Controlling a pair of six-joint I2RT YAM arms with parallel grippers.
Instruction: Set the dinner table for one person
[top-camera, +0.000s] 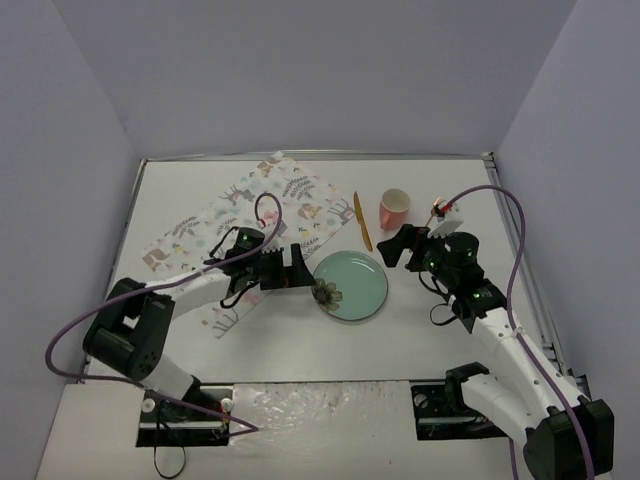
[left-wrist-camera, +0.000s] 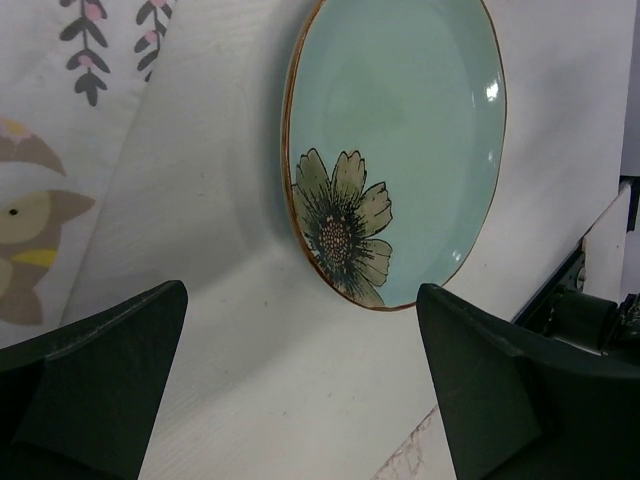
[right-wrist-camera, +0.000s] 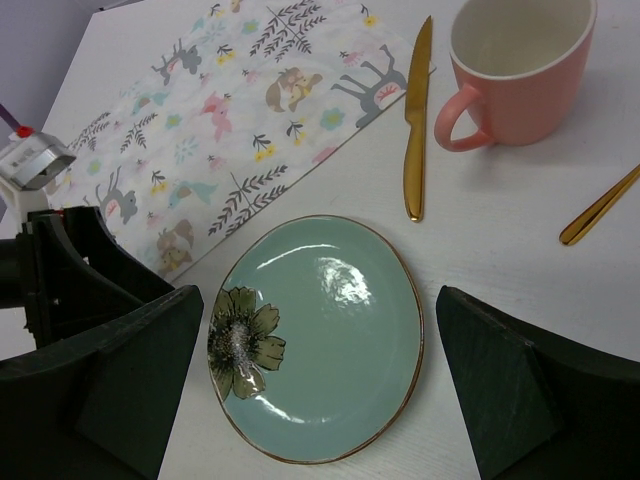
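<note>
The white dinner table (top-camera: 300, 350) holds a teal plate (top-camera: 350, 285) with a dark flower at its left rim. An animal-patterned placemat (top-camera: 240, 235) lies to the plate's left. My left gripper (top-camera: 303, 268) is open and empty, low over the table just left of the plate (left-wrist-camera: 400, 140), between plate and placemat (left-wrist-camera: 50, 150). My right gripper (top-camera: 390, 250) is open and empty, above the plate's upper right edge. In the right wrist view the plate (right-wrist-camera: 315, 340) lies between my fingers (right-wrist-camera: 530, 390).
A gold knife (top-camera: 362, 222) lies behind the plate, beside the placemat's right edge. A pink mug (top-camera: 395, 208) stands right of the knife (right-wrist-camera: 417, 120). Another gold utensil (right-wrist-camera: 600, 205) lies right of the mug (right-wrist-camera: 515, 70). Walls enclose the table's back and sides.
</note>
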